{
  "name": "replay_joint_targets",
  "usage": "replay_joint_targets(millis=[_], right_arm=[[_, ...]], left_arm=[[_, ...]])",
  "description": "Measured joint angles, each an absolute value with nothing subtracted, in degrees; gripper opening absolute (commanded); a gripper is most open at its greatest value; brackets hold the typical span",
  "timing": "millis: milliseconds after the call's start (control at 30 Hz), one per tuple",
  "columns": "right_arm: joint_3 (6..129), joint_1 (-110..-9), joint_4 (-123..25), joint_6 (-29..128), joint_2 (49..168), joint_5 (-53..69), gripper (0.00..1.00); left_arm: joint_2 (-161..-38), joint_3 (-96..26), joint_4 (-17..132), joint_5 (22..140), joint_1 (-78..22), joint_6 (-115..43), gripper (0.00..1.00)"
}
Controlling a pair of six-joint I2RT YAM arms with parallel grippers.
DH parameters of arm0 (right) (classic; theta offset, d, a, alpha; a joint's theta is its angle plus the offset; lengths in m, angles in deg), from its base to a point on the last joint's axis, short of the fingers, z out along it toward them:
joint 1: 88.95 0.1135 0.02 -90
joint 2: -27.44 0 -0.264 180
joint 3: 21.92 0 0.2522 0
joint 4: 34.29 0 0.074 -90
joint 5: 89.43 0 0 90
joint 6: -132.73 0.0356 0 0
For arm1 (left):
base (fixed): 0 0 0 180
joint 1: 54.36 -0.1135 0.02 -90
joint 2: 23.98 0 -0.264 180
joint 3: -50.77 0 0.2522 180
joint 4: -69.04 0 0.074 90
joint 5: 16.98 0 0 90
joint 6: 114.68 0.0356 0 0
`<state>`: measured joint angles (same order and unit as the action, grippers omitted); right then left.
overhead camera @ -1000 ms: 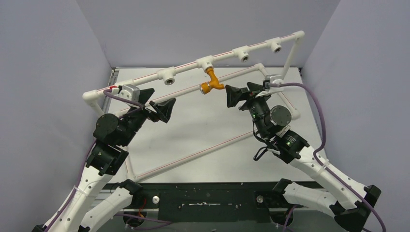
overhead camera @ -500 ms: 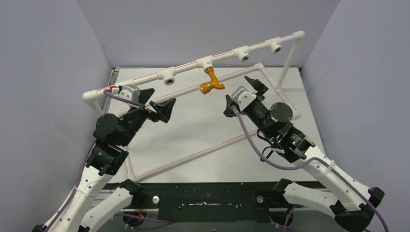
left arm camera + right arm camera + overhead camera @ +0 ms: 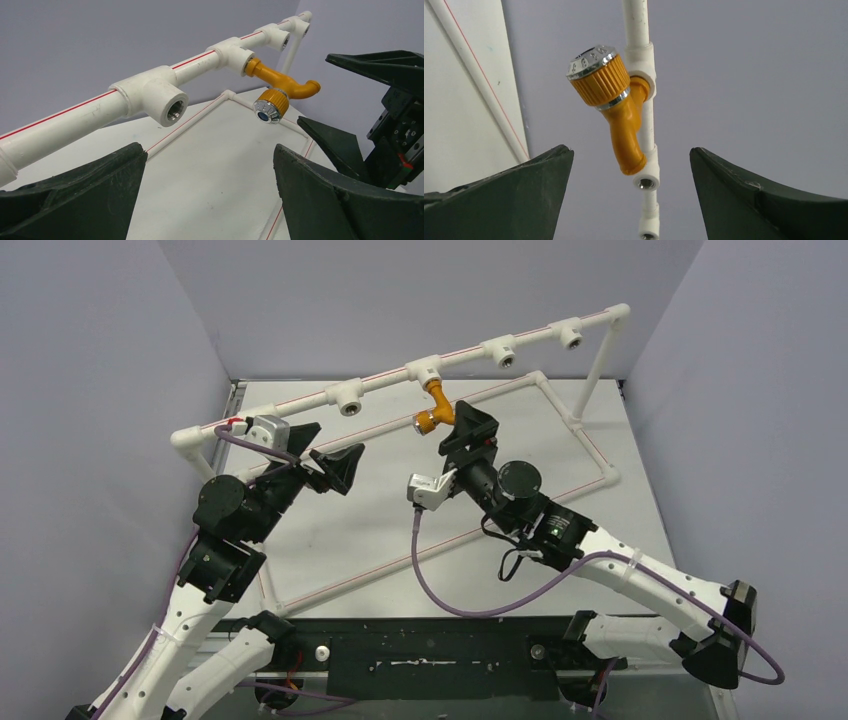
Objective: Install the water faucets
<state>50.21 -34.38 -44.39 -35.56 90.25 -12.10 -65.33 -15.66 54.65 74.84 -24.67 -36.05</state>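
Observation:
The orange-brass faucet point(image 3: 435, 408) hangs from a tee on the raised white pipe rail point(image 3: 385, 383), with its silvery round end pointing left. It shows in the left wrist view point(image 3: 280, 90) and in the right wrist view point(image 3: 616, 105). My right gripper point(image 3: 470, 425) is open and empty, just right of and below the faucet; in its wrist view point(image 3: 630, 150) the faucet lies beyond the jaws, not touched. My left gripper point(image 3: 345, 468) is open and empty, well left of the faucet and below the rail point(image 3: 207, 150).
Empty tee sockets sit on the rail at left point(image 3: 348, 400) and right point(image 3: 505, 352), point(image 3: 570, 335). A white pipe frame point(image 3: 400, 560) lies on the table. An upright post point(image 3: 598, 360) holds the rail's right end. Grey walls stand close on both sides.
My right arm has swung left and turned its wrist, bringing the open gripper from right of the faucet to close beside it. The left arm and the faucet have not moved.

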Motion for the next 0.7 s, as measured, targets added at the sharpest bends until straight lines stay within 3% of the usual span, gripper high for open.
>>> replay_joint_targets(millis=[333,567,633,700], right_arm=[[50.0,-33.4,-34.5,-51.8,96.9,-17.0,0.86],[50.0,-33.4,-30.6,-55.5,100.3,-18.3,0.76],[50.0,-33.4,-30.2,-55.7,100.8,-18.5,0.66],[50.0,-33.4,-29.6,-55.7,101.4,-18.6,0.41]], left_arm=[[-65.3,-15.7,54.6,74.9,-24.3,-36.1,0.97],[-65.3,-15.7,54.7,75.0,-24.3,-36.1,0.97],[-65.3,-15.7,54.7,75.0,-24.3,-36.1,0.97],[-65.3,-15.7,54.7,75.0,-24.3,-36.1,0.97]])
